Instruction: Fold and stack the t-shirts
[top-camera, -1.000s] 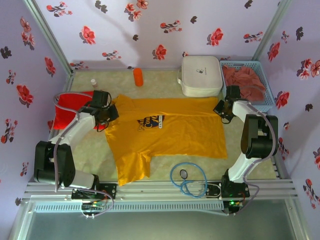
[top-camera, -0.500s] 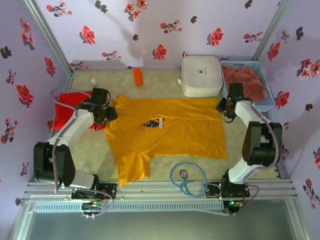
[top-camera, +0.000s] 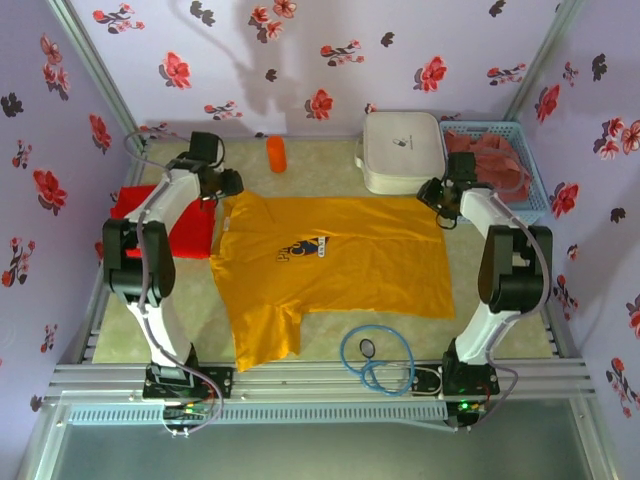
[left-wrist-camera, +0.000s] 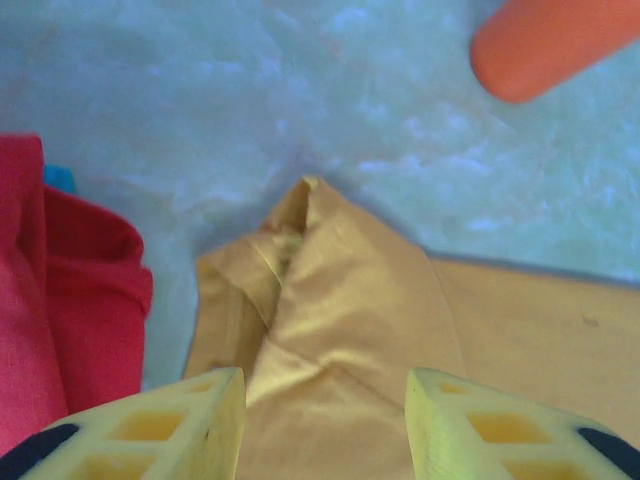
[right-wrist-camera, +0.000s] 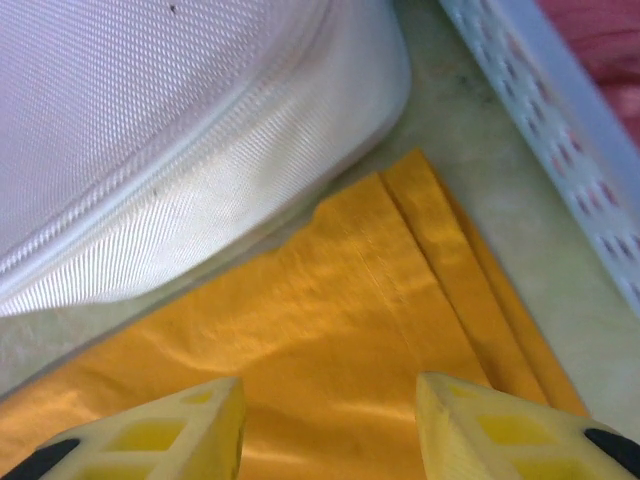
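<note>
Golden-yellow t-shirt (top-camera: 330, 265): partly folded mid-table, print up, probably for gripping at the far corners and folding.
Red t-shirt (top-camera: 190, 228): folded at the left, just beside the yellow sleeve, likely as base of the stack; partly masked by the left arm.
Dusty pink t-shirt (top-camera: 495, 160): bunched in the blue basket (top-camera: 541, 195), not yet folded.
Left gripper (left-wrist-camera: 325, 400): half open astride the puckered far-left corner, nothing pinched.
Right gripper (right-wrist-camera: 330, 420): half open over the far-right hem corner, beside the white case (right-wrist-camera: 150, 150).
Hidden: fingertips cropped in the wrist views; contact with cloth unclear.
</note>
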